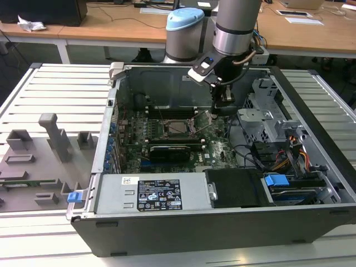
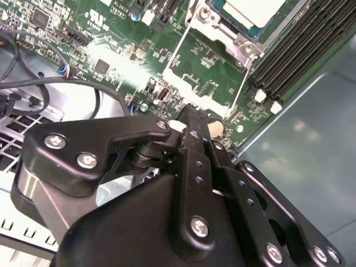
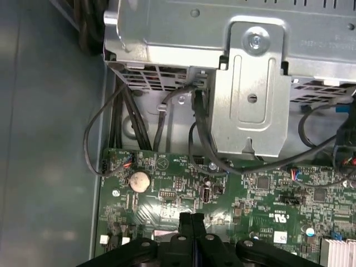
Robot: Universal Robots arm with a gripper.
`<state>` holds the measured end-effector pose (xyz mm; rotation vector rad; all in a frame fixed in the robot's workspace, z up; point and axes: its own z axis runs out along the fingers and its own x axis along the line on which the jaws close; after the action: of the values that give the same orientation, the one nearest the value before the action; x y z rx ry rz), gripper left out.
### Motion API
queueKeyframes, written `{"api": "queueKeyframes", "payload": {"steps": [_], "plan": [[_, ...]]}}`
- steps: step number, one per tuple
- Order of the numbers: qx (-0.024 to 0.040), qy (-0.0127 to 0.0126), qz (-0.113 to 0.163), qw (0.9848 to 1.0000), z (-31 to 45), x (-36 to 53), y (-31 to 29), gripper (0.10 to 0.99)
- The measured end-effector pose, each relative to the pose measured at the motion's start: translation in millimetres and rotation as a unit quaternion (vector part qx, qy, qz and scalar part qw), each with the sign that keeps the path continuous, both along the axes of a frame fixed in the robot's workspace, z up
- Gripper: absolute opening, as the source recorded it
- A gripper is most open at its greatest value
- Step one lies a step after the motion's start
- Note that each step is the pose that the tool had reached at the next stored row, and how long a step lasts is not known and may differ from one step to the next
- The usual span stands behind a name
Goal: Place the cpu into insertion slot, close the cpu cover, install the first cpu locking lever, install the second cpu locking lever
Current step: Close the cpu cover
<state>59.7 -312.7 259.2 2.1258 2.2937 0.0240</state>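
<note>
The cpu (image 1: 181, 127) lies flat in the insertion slot (image 1: 167, 123) on the motherboard, its silvery-tan face up (image 2: 253, 10). The silver cpu cover (image 2: 240, 44) is open, off the chip. Two thin wire levers (image 2: 177, 47) (image 2: 243, 83) run along the socket's sides. The open cover stands slanted upward at the socket's side on the exterior view's right. My gripper (image 1: 217, 113) hovers at the cover's outer edge, above the board. Its black fingers (image 3: 192, 221) are pressed together with nothing seen between them, and their tips (image 2: 192, 115) point at the board beside the socket.
A silver drive cage (image 3: 250, 94) with black cables (image 3: 167, 111) stands close to the gripper. Long black memory slots (image 2: 295, 50) run beside the socket. A coin battery (image 3: 139, 181) sits on the board. The case wall (image 2: 311, 167) is near. A grey fixture (image 1: 53, 136) stands outside the case.
</note>
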Motion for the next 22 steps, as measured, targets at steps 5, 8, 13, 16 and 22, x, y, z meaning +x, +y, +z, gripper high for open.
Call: {"api": "queueKeyframes", "payload": {"steps": [5, 8, 13, 16, 22], "plan": [[-0.0002, 0.0008, 0.000, 1.0000, -3.6, 6.5, 0.1, 0.106], [-0.0002, 0.0009, 0.000, 1.0000, -8.1, 7.5, 0.2, 0.106], [-0.0003, 0.0009, 0.000, 1.0000, -11.8, 5.6, 0.1, 0.106], [-0.0003, 0.0009, 0.000, 1.0000, -11.9, 2.2, 0.2, 0.106], [-0.0002, 0.0009, 0.000, 1.0000, -12.0, -6.1, 0.2, 0.106]]}}
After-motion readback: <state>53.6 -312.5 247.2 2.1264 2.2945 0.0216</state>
